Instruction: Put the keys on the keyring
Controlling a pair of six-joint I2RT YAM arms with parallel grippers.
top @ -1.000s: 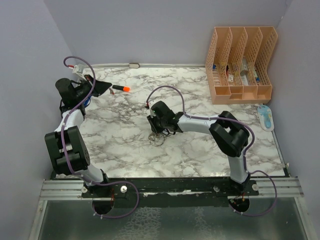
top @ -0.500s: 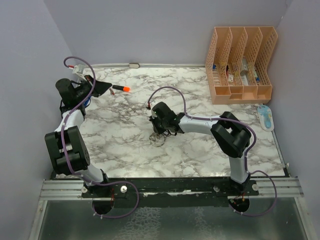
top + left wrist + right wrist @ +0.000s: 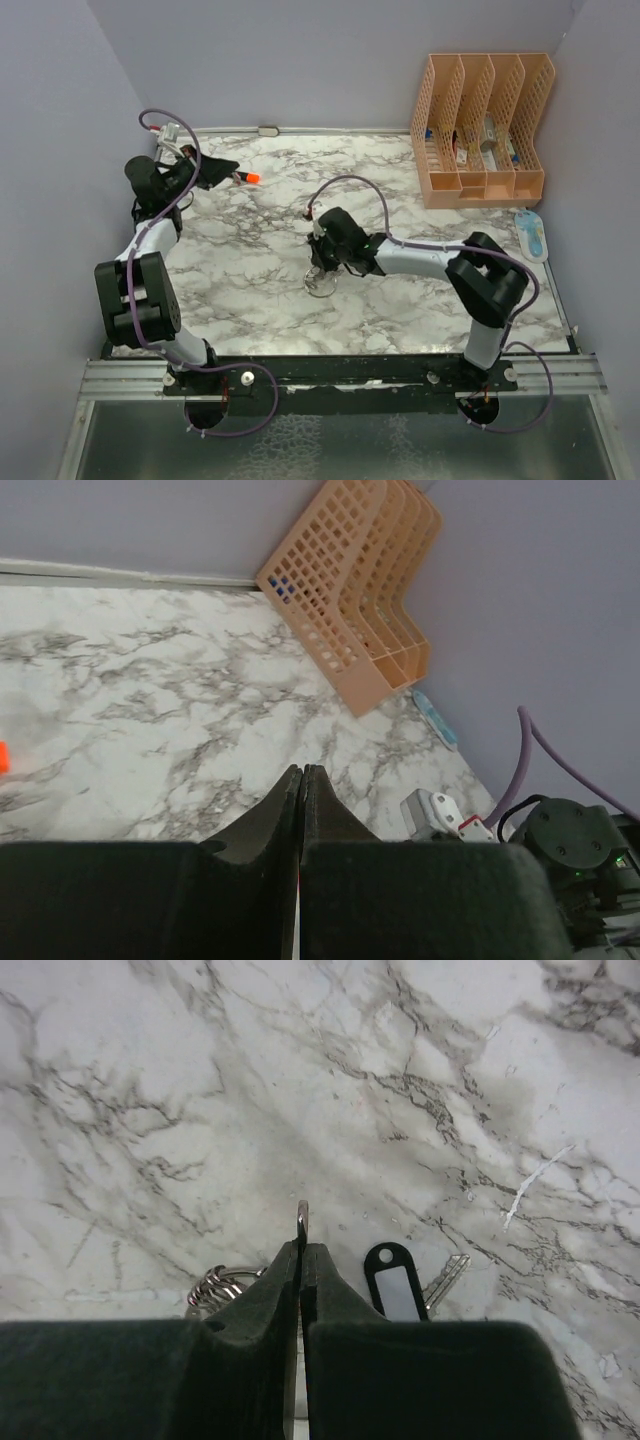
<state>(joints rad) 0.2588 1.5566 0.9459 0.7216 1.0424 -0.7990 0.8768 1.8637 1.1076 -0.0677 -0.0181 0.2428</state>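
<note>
Currently held: the thin keyring (image 3: 302,1212), seemingly, pinched edge-on in the right gripper (image 3: 301,1248), jaws clenched, rim forward, probably for threading.
Small metal rings: on the desk (image 3: 150,1060), just left of those jaws.
Tagged key (image 3: 398,1282): flat, just right.
Left gripper (image 3: 301,772): jaws clenched on nothing, parked near the marker (image 3: 247,178).

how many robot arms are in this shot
2. The left arm reaches to the far left corner, its tool by the orange-capped marker. The right arm stretches to mid-table, its tool down at the keyring. None seems hidden.
</note>
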